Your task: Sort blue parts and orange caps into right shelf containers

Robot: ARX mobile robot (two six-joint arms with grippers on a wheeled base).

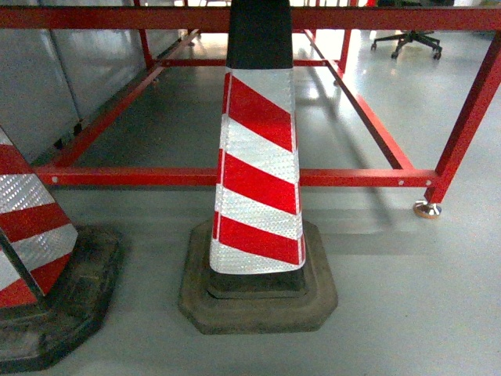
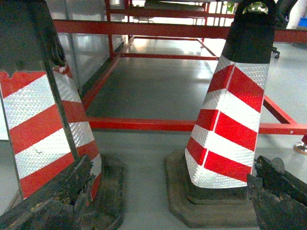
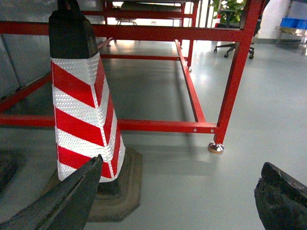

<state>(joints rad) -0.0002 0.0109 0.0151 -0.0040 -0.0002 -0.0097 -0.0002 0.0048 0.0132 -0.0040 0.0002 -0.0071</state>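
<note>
Floor-level holding, listed left to right.

Item 1: traffic cone (image 1: 35, 258), red and white reflective bands on a black rubber base, cut off by the left edge of the head view.

Item 2: second traffic cone (image 1: 258, 180), same pattern, black top, standing on the grey floor (image 1: 407, 313) in front of the low rail of a red steel frame (image 1: 368, 178).

Item 3: office chair (image 1: 407, 39), far back on the right.

Item 4: left gripper (image 2: 168, 201); worn black fingers (image 2: 278, 191) spread wide, nothing between them.

Item 5: right gripper (image 3: 172, 196); fingers likewise wide apart, nothing held.

Task things: no orange caps or blue parts show in any view; their look cannot be described. A blue shape at the far right edge of the right wrist view looks like bins on a rack.

Step, by judgement: transit or approach, no sorting begun. The next move calls for steering the base past the cones and bringing the parts and the right shelf into view before either arm reaches.
</note>
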